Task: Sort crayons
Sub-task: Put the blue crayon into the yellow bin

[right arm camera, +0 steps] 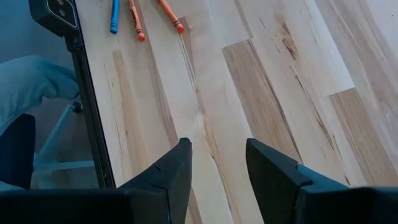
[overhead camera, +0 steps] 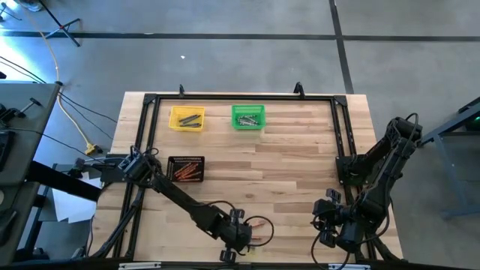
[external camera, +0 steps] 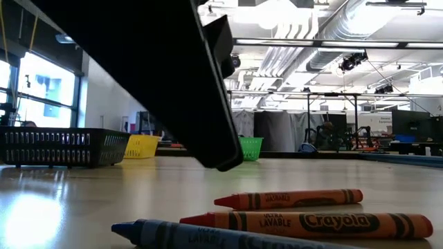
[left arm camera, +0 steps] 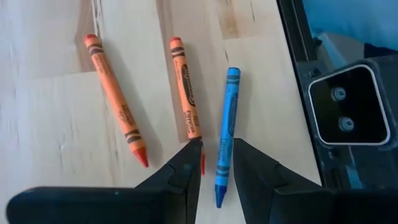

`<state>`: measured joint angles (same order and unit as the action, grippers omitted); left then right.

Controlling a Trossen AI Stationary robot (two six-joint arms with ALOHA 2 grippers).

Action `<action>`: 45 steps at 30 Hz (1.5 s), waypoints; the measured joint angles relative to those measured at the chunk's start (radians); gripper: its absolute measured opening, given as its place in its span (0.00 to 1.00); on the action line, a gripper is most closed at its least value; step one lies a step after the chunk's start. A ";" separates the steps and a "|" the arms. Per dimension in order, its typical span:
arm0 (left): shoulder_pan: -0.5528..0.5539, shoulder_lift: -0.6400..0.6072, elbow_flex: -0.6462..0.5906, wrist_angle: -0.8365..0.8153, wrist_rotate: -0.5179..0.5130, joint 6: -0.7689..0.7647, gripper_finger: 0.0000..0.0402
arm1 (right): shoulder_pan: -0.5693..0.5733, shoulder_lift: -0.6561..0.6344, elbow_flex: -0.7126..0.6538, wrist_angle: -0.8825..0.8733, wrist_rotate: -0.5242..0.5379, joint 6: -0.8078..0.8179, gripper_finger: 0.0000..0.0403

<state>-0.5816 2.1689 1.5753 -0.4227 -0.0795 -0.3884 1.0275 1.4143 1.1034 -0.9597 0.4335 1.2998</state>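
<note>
My left gripper [left arm camera: 217, 163] hung low over the near edge of the wooden table [overhead camera: 300, 157], its fingers parted with the blue crayon [left arm camera: 226, 127] lying between the tips, not clamped; the crayon rested flat on the wood. Just beside it lay an orange crayon [left arm camera: 186, 93], its red tip hard against my left-hand finger, and a second orange crayon [left arm camera: 115, 99] lay a little farther off, all three roughly parallel and apart from one another. From table height the same three showed in a loose row, the blue one [external camera: 208, 235] nearest the camera, then the two orange ones, with my arm dark above them. My right gripper [right arm camera: 217, 168] waited over bare wood near the table's near right corner, its jaws standing open and holding nothing; from there I could see the three crayons well away along the table's edge. Across the table, the black mesh bin [overhead camera: 186, 169] held a layer of orange-red crayons. Near the far edge the yellow bin [overhead camera: 187, 118] held a few dark sticks and the green bin [overhead camera: 247, 117] held several greyish ones, the two bins side by side.
</note>
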 joint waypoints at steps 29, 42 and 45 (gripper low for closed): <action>-0.015 0.061 0.002 -0.002 0.042 0.061 0.19 | 0.000 0.000 0.000 0.003 0.000 -0.070 0.36; -0.038 0.062 0.054 -0.029 0.037 0.196 0.19 | 0.000 0.000 0.000 0.004 -0.002 -0.070 0.36; -0.038 0.062 0.091 -0.036 -0.006 0.249 0.19 | 0.000 0.000 0.000 0.004 -0.004 -0.070 0.36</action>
<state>-0.6197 2.2311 1.6662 -0.4583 -0.0859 -0.1396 1.0275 1.4147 1.1034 -0.9554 0.4297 1.2297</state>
